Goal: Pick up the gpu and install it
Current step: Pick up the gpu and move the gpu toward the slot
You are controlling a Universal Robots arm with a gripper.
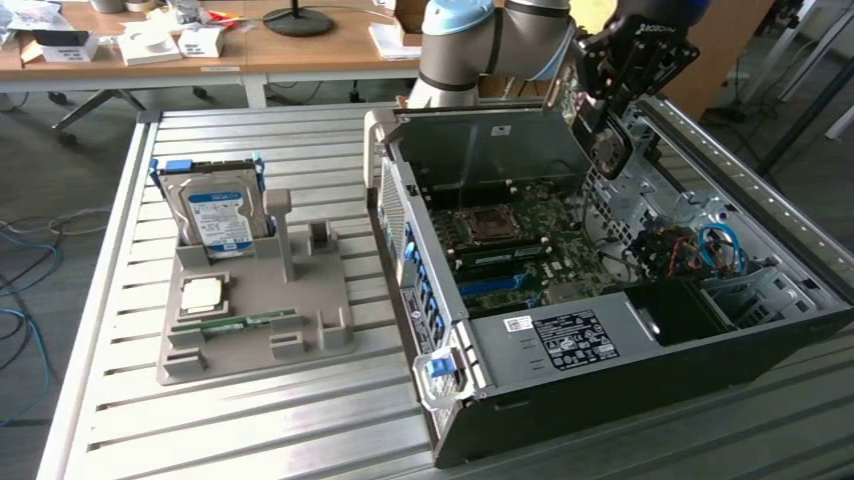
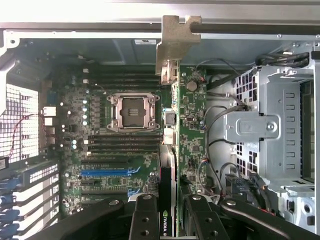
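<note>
Jaws of your gripper [image 2: 172, 222] were clamped on the gpu [image 2: 167, 180], which hung edge-on over the open computer case [image 1: 601, 400], above the motherboard [image 1: 534, 240], about one o'clock from the CPU socket [image 1: 490, 222] in the exterior view.

Colour rundown: the gpu [image 2: 167, 170], a thin flat card, looks dark with a grey metal bracket and a green logo. The green motherboard [image 2: 100, 150] has one bright blue slot [image 2: 107, 171]. Around 9 o'clock in the exterior view: silver hard drive [image 1: 220, 215] with a blue-and-white label, plain grey plastic tray [image 1: 314, 295].
</note>
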